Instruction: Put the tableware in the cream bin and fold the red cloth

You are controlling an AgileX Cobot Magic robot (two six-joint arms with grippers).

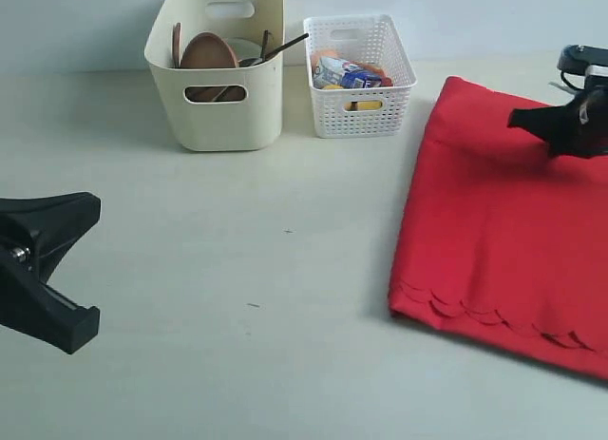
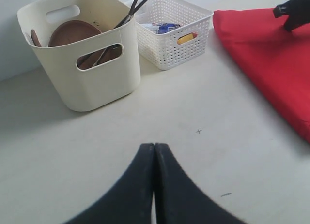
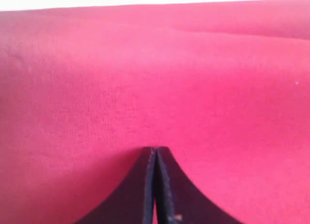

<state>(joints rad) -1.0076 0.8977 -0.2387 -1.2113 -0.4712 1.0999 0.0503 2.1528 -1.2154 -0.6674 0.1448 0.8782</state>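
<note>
Two containers are set side by side at the far edge of the bench (image 1: pixel 237 269): a tall cream bin (image 1: pixel 217 112) with oval handle openings and, just to its right in the exterior view, a smaller white lattice basket (image 1: pixel 361 103). Inside the bin a round brown plate (image 1: pixel 209 53) is stood on its edge, and more brown is seen through the front handle opening. A pair of dark chopsticks (image 1: pixel 285 47) is propped in the bin with the tips sticking out over the rim nearest the basket. A narrow brown piece (image 1: pixel 177 43) is leaned against the opposite wall of the bin; what it is cannot be told. In the basket a small blue-and-white carton (image 1: pixel 350 74) is laid on top, and something yellow (image 1: pixel 366 105) is seen through the basket's handle slot. A large red cloth (image 1: pixel 503 231) is spread flat on the right side of the bench, well apart from the bin, with its scalloped edge turned toward the near side and part of it cut off by the edge of the picture. The right gripper (image 3: pixel 155 149) is held over the far part of the cloth with its jaws pressed together and nothing between them; whether the cloth is touched cannot be told. The left gripper (image 2: pixel 154 146) is closed too and empty, held over bare bench.
</note>
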